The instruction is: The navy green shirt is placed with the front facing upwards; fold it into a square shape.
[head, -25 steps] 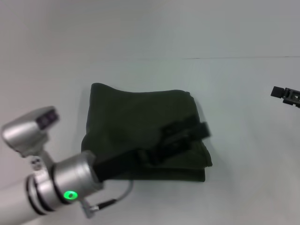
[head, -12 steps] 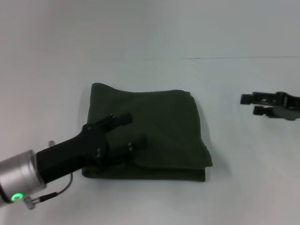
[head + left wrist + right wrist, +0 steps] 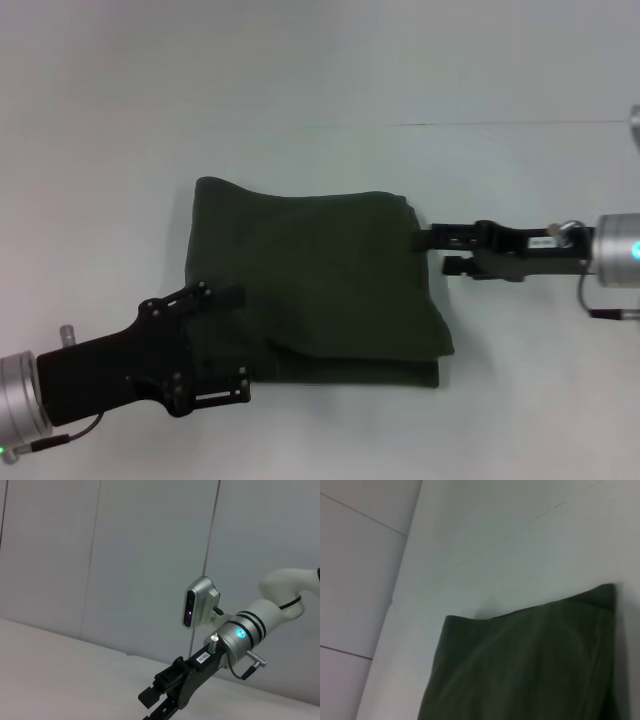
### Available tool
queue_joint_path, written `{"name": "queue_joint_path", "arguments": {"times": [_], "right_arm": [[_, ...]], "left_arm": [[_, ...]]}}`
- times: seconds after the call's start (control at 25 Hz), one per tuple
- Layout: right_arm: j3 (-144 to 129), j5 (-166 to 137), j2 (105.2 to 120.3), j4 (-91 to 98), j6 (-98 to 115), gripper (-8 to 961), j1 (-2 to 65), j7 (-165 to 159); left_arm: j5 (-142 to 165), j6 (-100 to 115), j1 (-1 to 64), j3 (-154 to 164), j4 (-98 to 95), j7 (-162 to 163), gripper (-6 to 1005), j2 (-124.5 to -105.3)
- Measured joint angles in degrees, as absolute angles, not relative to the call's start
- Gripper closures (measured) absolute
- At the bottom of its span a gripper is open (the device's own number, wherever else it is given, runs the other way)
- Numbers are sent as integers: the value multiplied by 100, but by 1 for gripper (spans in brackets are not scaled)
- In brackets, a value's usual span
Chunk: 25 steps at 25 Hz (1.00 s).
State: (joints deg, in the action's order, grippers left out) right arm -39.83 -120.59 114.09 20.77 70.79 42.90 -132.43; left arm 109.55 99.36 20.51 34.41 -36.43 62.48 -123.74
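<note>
Head view: the shirt [image 3: 315, 280] lies folded into a rough square on the desk [image 3: 320, 80], plain side up, no lettering showing. The left pincer [image 3: 238, 335], fingers spread, sits at its near-left corner. The right pincer [image 3: 432, 252], also spread, has its tips at the shirt's right edge. Folding looks nearly done; perhaps only the loose front layers need tidying.

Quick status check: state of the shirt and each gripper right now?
navy green shirt: folded into a rough square, plain side up, lying flat on the table.
left gripper: open, over the shirt's near left corner, holding nothing.
right gripper: open, at the shirt's right edge, holding nothing.
</note>
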Motion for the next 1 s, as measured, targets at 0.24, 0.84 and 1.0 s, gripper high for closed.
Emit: {"name": "queue_joint_path", "arguments": {"times": [0.24,0.84,1.0], "right_arm": [[-3988,-12074,11639,2051,6938,54,4333,-13271],[-3970,-12035,11685,2058,6893,56,4054,-13164],[-3984,-12032,11788,2066,6788,79,4142,-13109]], "left_arm": [[10962,9922,2052,3397,-3682,6246,92,-12338],[10969,9916,2026,3392,-3681,6236,91,-12342],[10969,9892,2016,3392,-3677,6234,91,-12359]]}}
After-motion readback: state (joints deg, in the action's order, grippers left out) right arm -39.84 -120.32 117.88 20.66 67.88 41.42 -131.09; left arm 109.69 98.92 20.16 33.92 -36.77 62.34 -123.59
